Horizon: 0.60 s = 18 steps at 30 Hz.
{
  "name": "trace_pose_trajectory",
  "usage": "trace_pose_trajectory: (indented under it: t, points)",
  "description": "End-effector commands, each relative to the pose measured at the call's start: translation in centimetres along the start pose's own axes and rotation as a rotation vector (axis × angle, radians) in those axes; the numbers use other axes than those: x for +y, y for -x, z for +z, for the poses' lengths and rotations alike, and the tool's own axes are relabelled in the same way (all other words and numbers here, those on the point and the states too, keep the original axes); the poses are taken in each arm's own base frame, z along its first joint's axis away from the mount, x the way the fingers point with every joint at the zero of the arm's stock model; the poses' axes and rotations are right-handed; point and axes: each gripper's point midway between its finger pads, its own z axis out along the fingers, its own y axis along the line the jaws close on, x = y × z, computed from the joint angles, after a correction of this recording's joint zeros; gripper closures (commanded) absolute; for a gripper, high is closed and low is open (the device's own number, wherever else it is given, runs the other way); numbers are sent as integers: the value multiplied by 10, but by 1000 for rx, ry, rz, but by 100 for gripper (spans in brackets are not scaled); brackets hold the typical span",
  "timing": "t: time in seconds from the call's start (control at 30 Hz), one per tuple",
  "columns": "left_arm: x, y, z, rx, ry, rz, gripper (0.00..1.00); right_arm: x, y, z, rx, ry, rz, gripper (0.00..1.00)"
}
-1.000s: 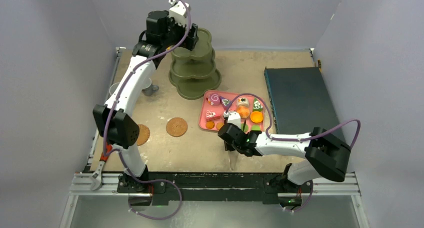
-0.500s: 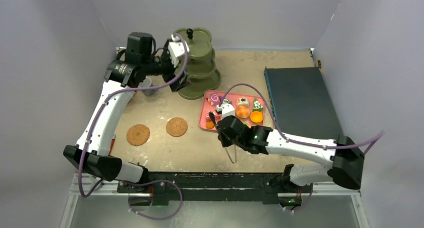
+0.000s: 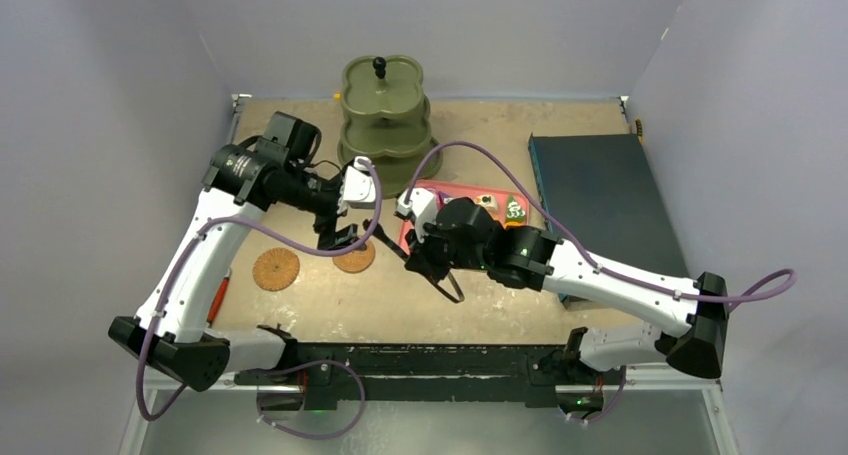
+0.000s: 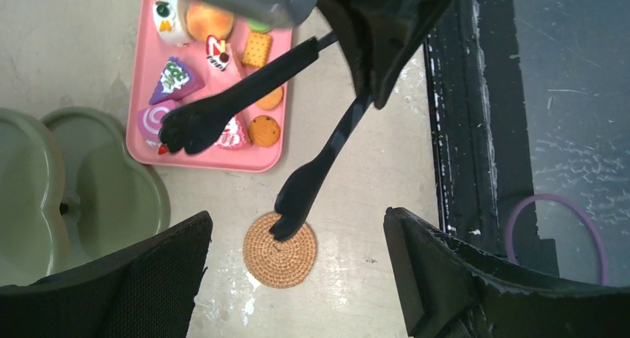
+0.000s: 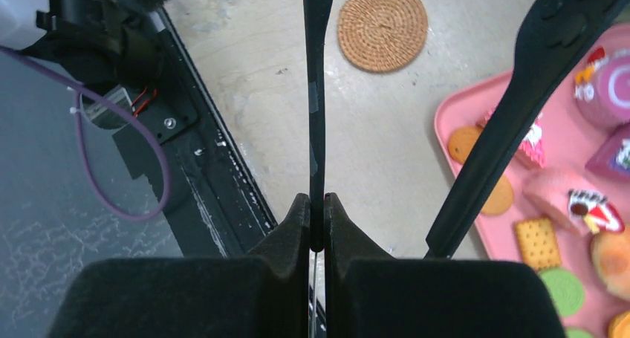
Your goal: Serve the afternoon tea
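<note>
A brown round woven coaster [image 3: 276,267] is lying on the sandy tabletop [image 3: 480,135] at the near left. Just to its right, the left gripper [image 4: 296,225] is hovering above a second brown round woven coaster [image 4: 280,249]. Its two black fingers are spread wide apart and are holding nothing.

Farther back, the olive three-tier clover-shaped stand [image 3: 384,115] is standing upright against the far wall, with a small black knob on top.

Right of the second coaster, a pair of black plastic tongs [image 4: 327,152] is hanging open in a V. The right gripper [image 5: 317,204] is pinching one arm of the tongs about midway along, with its fingers pressed together on that arm. The tip of the pinched arm is pointing at the second coaster and overlapping its edge in the left wrist view. Whether it is touching the coaster is hard to tell. The free arm is reaching over the flat pink rectangular tray [image 4: 223,163], and its scalloped tip is hanging above the far left corner of the tray.

The small toy pastries are sitting on the tray:
- a pink swirl roll [image 5: 609,93]
- a purple-and-green wedge [image 4: 174,78]
- an orange bun [image 4: 208,22]
- a square biscuit [image 5: 536,241]
- round orange cookies [image 4: 264,130]
- a green disc [image 5: 561,290]

At the far right, a flat dark teal box [image 3: 600,195] is resting on the table.
</note>
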Motion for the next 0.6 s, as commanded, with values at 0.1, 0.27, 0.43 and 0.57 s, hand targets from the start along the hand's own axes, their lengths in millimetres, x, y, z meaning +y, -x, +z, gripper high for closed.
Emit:
trace_pose_trajectory:
  t: [0.1, 0.27, 0.43, 0.57]
  points:
    - [-28, 14, -9, -57, -59, 25, 17, 26, 35, -7, -16, 139, -195, 100]
    - [-32, 13, -11, -42, -48, 37, 20, 30, 50, -14, -30, 156, -244, 100]
    - [-31, 16, -11, -50, -53, 35, 30, 34, 57, -19, -23, 180, -304, 100]
    - [-28, 20, -12, -54, -49, 42, 49, 39, 61, -26, -41, 212, -330, 100]
